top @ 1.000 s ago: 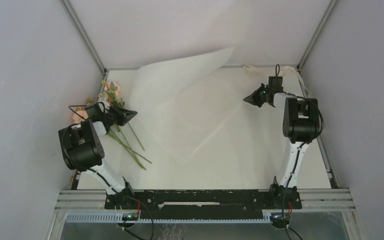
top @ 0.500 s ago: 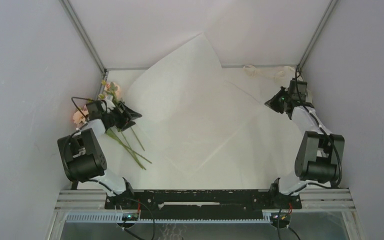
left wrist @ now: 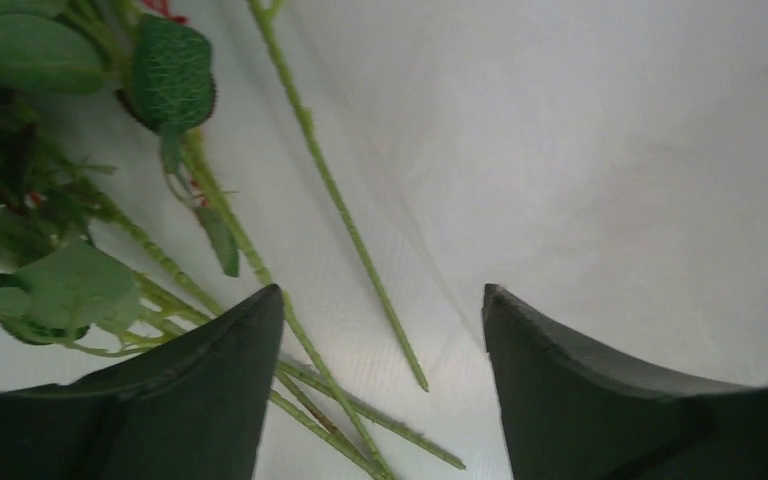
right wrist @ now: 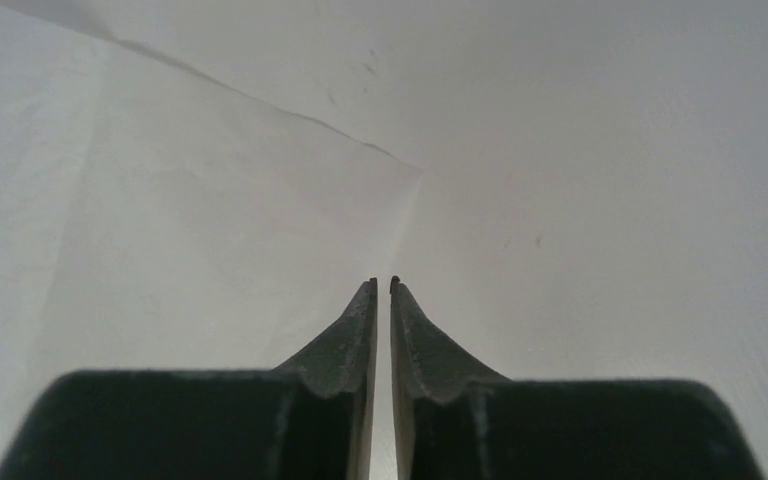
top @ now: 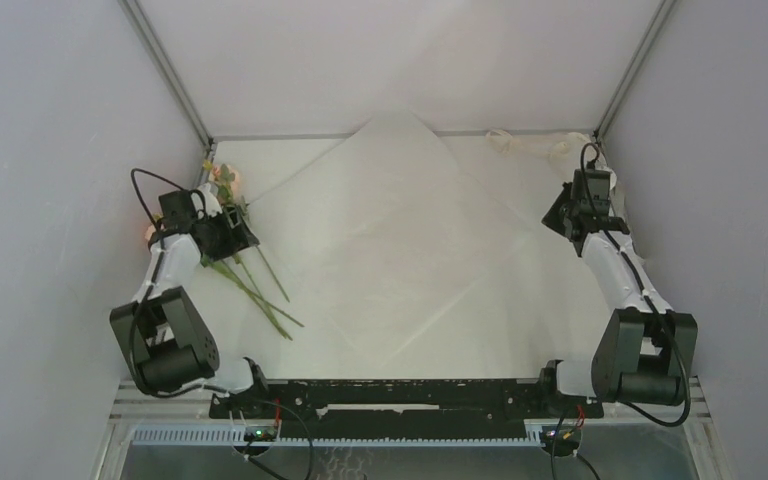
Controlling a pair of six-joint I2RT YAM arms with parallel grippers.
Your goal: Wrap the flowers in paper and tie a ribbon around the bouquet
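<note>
Since the flowers [left wrist: 172,80] lie at the left side of the table [top: 585,335], beside the spread paper [top: 390,230], I think picking them up comes next. My left gripper [left wrist: 380,300] hangs over the stems, jaws wide apart; I should pinch across the stems where they bunch, not the leaves. My right gripper [right wrist: 382,285] is open just a crack, holding nothing. Blooms point to the far left corner, stem tips toward me.

White table [top: 250,155], grey walls [top: 400,60], aluminium corner posts [top: 166,70], metal rail [top: 660,405] at near edge
</note>
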